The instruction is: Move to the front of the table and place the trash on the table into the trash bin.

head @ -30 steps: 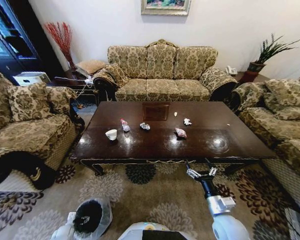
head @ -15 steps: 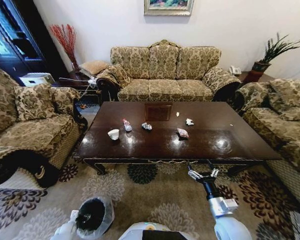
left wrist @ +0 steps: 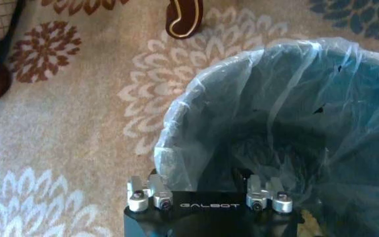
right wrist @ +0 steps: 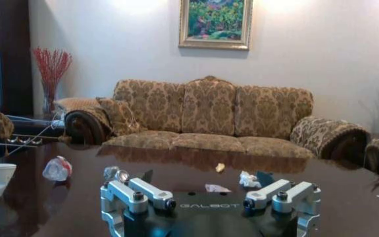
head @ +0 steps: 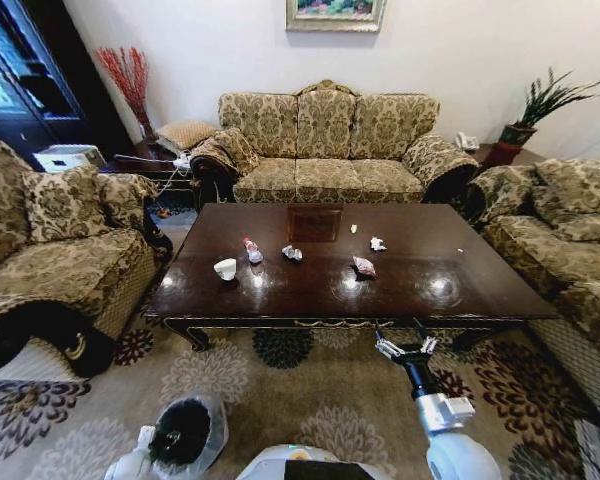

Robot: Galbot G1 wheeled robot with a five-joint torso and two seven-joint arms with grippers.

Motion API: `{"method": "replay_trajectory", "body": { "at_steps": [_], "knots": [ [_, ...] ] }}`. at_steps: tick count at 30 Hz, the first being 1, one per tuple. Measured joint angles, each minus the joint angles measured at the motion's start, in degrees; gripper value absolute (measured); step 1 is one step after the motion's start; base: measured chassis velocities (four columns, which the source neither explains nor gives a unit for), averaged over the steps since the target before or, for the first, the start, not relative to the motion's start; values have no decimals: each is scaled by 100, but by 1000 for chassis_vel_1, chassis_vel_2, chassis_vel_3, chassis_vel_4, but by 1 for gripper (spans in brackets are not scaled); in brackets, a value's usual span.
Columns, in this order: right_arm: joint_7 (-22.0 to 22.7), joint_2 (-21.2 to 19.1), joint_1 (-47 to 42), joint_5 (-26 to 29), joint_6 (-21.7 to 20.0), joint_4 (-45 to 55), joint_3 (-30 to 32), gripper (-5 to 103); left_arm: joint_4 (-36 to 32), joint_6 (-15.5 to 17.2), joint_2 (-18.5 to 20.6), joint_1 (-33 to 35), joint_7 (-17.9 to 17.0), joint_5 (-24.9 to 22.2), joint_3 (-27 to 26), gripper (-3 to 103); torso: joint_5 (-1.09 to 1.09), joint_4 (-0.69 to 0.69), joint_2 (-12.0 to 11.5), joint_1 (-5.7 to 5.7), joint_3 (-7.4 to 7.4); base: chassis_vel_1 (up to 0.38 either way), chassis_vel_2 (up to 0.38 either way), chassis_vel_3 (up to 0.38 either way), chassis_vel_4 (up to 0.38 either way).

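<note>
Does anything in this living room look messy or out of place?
Yes: litter lies scattered on the polished table: a white cup, a small bottle on its side, and crumpled wrappers. Nothing looks spilled or broken.

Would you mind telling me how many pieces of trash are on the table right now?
7: a cup, a bottle, a silvery wrapper, a pinkish wrapper, a white wrapper, a small yellowish piece and a tiny scrap, spread across the table.
</note>
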Motion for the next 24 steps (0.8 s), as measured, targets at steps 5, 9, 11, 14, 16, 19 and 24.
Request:
{"method": "replay_trajectory", "body": {
  "at_steps": [5, 9, 11, 14, 16, 19, 24],
  "knots": [
    [1, 28, 29, -2, 1, -9, -28, 100, -450, 74, -16, 350, -76, -284, -47, 50, -2, 3, 0, 0, 1, 0, 0, 0, 0],
    [1, 49, 36, -8, 12, -25, -59, 100, -754, 50, 14, 547, -242, -510, -125, 38, 11, 5, -1, 0, 1, 0, 0, 0, 0],
    [1, 54, 23, -11, 34, -30, -66, 100, -872, -21, 33, 604, -384, -596, -155, 30, 15, 5, -1, 0, 1, 0, 0, 0, 0],
    [0, 54, -1, -11, 52, -30, -68, 100, -935, -43, 40, 620, -486, -656, -179, 26, 17, 5, -1, 0, 1, 0, 0, 0, 0],
    [-1, 52, -26, -11, 70, -30, -68, 100, -1012, -46, 48, 641, -578, -723, -198, 18, 17, 5, -1, 0, 1, 0, 0, 0, 0],
    [-1, 51, -47, -10, 97, -34, -63, 100, -1044, -59, 55, 649, -633, -759, -206, 11, 17, 4, -1, 0, 1, 0, 0, 0, 0],
    [-4, 51, -101, -10, 160, -66, -55, 100, -979, -23, 30, 587, -681, -782, -218, 2, 22, 5, 0, -1, 0, 0, 0, 0, 0]
  ]
}}
